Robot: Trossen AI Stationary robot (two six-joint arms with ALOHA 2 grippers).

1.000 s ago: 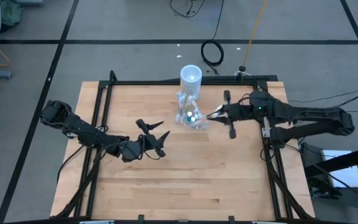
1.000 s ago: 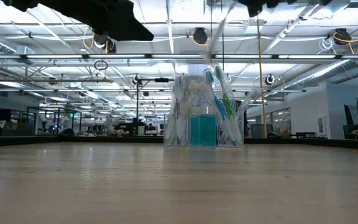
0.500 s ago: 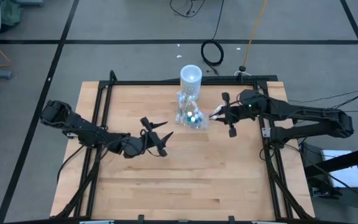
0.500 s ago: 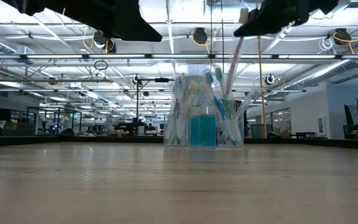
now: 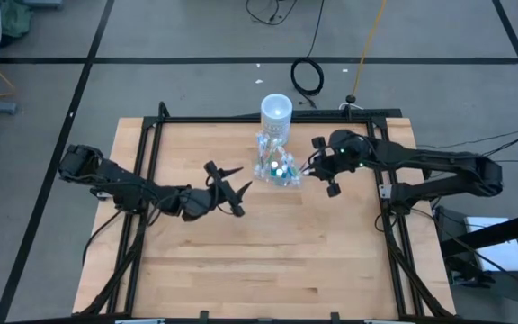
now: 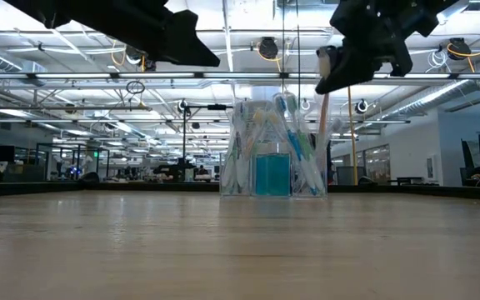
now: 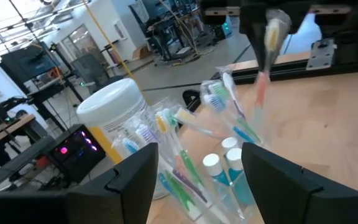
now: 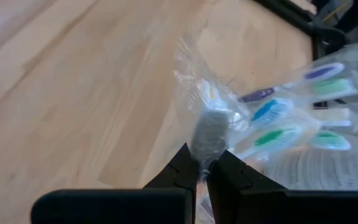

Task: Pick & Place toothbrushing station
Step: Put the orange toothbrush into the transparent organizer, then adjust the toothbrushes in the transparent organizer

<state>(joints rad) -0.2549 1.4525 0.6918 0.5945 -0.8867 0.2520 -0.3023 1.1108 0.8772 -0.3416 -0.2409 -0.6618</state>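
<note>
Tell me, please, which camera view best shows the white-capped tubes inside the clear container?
The left wrist view: the tubes stand close, caps distinct, among the toothbrushes. The high view shows tiny cap dots; the low view a teal block; the right wrist view none.

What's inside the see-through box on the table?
The clear container holds upright toothbrushes with blue, green and white heads, plus blue tubes with white caps. The bottom of the container is hidden under them.

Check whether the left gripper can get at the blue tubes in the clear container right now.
Probably yes: the open left gripper faces the container with bare table between. Slanting toothbrushes crowd the blue tubes.
</note>
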